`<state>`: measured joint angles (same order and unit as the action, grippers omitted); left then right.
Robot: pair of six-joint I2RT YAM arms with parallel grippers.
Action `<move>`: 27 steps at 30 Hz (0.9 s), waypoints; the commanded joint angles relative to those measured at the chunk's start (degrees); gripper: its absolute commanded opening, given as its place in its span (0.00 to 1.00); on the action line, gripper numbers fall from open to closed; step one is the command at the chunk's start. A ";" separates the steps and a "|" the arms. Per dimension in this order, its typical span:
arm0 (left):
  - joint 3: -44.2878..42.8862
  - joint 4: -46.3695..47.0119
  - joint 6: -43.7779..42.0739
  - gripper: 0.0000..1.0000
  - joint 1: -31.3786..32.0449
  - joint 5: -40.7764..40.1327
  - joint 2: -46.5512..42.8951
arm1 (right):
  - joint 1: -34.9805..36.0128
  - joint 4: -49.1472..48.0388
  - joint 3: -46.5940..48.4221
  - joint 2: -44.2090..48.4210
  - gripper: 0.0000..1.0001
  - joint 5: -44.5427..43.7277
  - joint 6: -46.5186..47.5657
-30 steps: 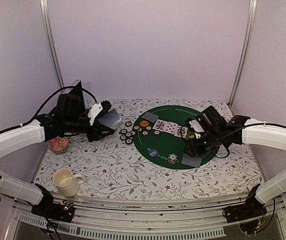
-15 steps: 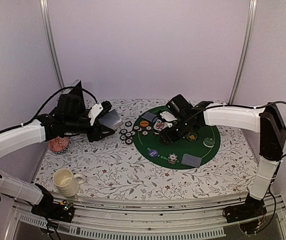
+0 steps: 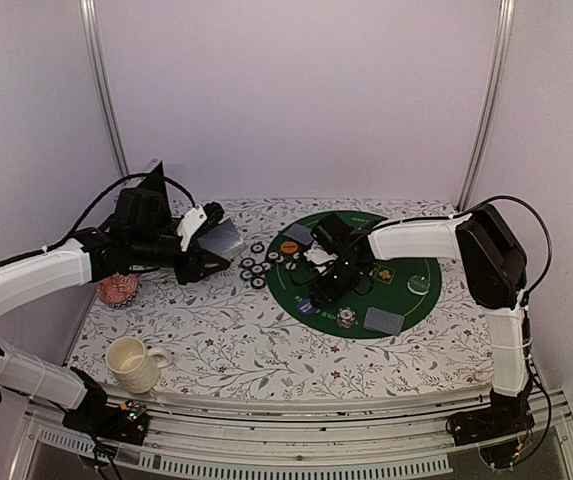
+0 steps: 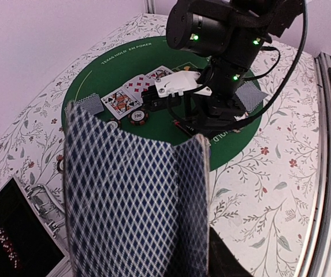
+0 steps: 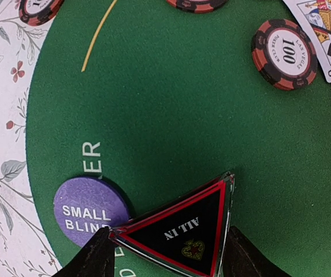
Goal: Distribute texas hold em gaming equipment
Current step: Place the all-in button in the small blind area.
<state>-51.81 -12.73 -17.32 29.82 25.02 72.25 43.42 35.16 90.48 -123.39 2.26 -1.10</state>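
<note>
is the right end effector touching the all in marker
Touching. The right wrist view shows the all in marker clamped between fingers of the right end effector.

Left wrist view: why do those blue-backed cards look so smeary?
Left wrist view: the held cards sit close to the lens, out of focus; the green mat beyond is sharper. Right wrist view: the ALL IN marker reads crisp.

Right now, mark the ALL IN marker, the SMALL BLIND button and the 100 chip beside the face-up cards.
ALL IN marker (image 5: 182, 234): right wrist view, middle of its black face.
SMALL BLIND button (image 5: 87, 214): right wrist view, its purple lettered top.
100 chip (image 5: 285, 53): right wrist view, its white centre label.
</note>
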 commanded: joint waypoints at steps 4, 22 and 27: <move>-0.66 0.97 -0.08 0.38 -0.64 0.57 0.79 | -0.29 1.60 -0.56 -0.18 0.58 0.74 0.27; -0.66 0.34 -0.99 0.38 -0.04 7.26 1.05 | 0.72 -10.78 -5.05 28.50 0.99 5.79 -2.21; -0.41 -0.79 -2.84 0.38 2.65 7.87 1.61 | 3.78 -24.50 -11.06 33.06 0.99 19.45 -5.98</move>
<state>-51.81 -12.84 -18.17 30.48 30.46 73.17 44.25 23.27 83.79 -91.26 9.78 -3.51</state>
